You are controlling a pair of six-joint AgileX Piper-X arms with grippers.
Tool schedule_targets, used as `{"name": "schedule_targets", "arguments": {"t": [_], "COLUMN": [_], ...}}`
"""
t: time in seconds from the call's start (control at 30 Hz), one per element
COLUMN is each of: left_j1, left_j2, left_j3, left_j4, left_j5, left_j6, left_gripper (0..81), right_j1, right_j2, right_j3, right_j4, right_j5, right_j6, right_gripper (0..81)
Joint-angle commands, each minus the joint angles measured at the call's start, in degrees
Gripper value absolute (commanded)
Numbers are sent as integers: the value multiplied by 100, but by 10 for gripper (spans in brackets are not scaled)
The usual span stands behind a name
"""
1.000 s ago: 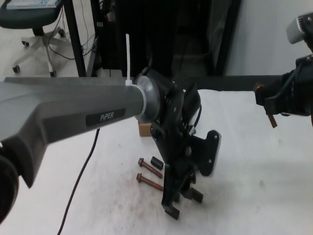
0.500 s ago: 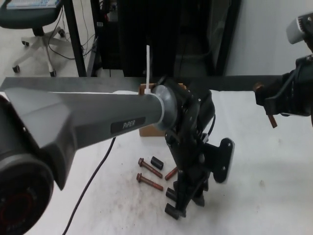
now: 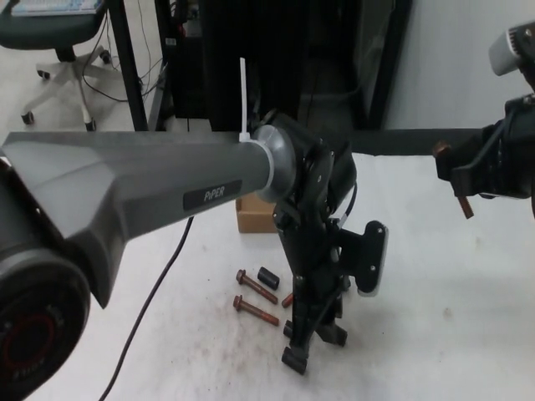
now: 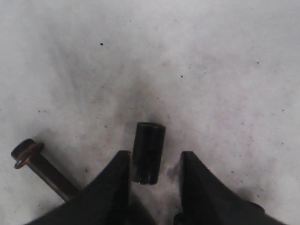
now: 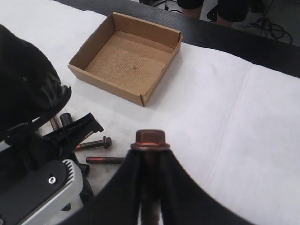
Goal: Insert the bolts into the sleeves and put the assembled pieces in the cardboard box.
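Note:
A short black sleeve (image 4: 148, 152) lies on the white table between the fingers of my left gripper (image 4: 154, 158), which is open and low over the table; one finger (image 4: 115, 183) is close against it. A rusty bolt (image 4: 40, 164) lies just beside that finger. In the high view the left gripper (image 3: 313, 347) points down next to two bolts (image 3: 255, 286) (image 3: 256, 311) and another sleeve (image 3: 267, 276). My right gripper (image 5: 150, 154) is shut on a bolt (image 5: 150, 139), held in the air at the table's right (image 3: 464, 203). The cardboard box (image 5: 124, 93) stands open.
The left arm's grey forearm (image 3: 150, 188) crosses the high view and hides part of the box (image 3: 251, 219). A black cable (image 3: 146, 309) runs over the table's left side. Free white cloth (image 5: 220, 122) lies right of the box.
The left arm swung to the right and then back a little, its gripper staying low by the bolts; a third bolt came into sight beside it. The right arm kept still with its bolt.

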Motion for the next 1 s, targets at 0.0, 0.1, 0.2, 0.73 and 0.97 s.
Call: {"name": "schedule_targets", "arguments": {"t": [0.0, 0.1, 0.2, 0.73, 0.97], "left_j1": [0, -13, -13, -199, -208], "left_j2": [-19, 5, 45, 186, 207], "left_j3": [-40, -40, -40, -40, -40], "left_j4": [23, 8, 8, -74, -90], "left_j5": [-32, -105, -105, -105, -250], "left_j6": [3, 3, 3, -49, -49], "left_gripper": [328, 328, 328, 328, 328], "right_j1": [3, 3, 3, 3, 1], "right_j2": [-78, -78, -78, -78, -78], "right_j3": [-26, -26, -26, -26, -26], "right_j4": [-80, -80, -80, -80, -80], "right_j5": [-35, -35, -35, -35, -52], "right_j6": [-31, -31, -31, -31, -31], "right_gripper": [8, 8, 8, 8, 8]}}
